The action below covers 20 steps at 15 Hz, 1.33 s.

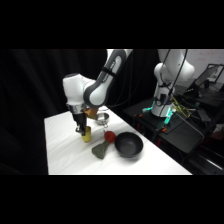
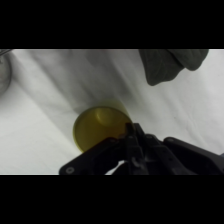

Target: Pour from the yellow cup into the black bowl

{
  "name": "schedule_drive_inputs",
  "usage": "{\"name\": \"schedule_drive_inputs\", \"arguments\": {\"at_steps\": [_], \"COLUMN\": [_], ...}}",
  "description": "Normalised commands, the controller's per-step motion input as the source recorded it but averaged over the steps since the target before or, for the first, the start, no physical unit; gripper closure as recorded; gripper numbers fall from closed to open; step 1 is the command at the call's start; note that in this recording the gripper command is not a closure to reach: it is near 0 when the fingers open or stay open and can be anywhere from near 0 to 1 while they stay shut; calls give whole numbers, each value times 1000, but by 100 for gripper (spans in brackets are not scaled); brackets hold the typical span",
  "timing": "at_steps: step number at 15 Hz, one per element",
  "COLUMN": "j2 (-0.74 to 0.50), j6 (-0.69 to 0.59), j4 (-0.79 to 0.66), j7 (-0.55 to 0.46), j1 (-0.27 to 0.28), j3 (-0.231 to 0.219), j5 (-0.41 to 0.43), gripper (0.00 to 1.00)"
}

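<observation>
In the side view, the white arm's jaws are seen lowered from above onto the small plain yellow cup, which stands upright on the white desk near its far left part. The wide round black bowl is set well apart from the cup, toward the desk's right edge, with a crumpled dark green cloth and a small red object lying between them. A small shiny metal cup is placed just behind. The bowl is left clear of other things, so a carried cup could be tipped over its rim once lifted past the cloth.

In the wrist view, the yellow cup is looked into from above; its open mouth is shown just ahead of the black linkage, with the cloth at the upper right. The jaws appear to be set at the cup's near rim, nearly shut on it, and the cup is held. The bowl is not shown here.
</observation>
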Motion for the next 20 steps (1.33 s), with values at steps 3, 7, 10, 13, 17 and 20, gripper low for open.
{"name": "schedule_drive_inputs", "arguments": {"at_steps": [3,7,10,13,17,20], "j2": [9,5,-37,-55,-113,-328], "j6": [86,85,74,31,-16,-161], "j4": [47,16,-19,-10,-36,-114], "j7": [66,45,77,163,130,59], "j1": [59,38,74,131,113,82], "j3": [-28,-33,-84,-138,-87,-52], "j5": [73,83,20,-60,-47,-37], "gripper": [18,0,0,0,0,0]}}
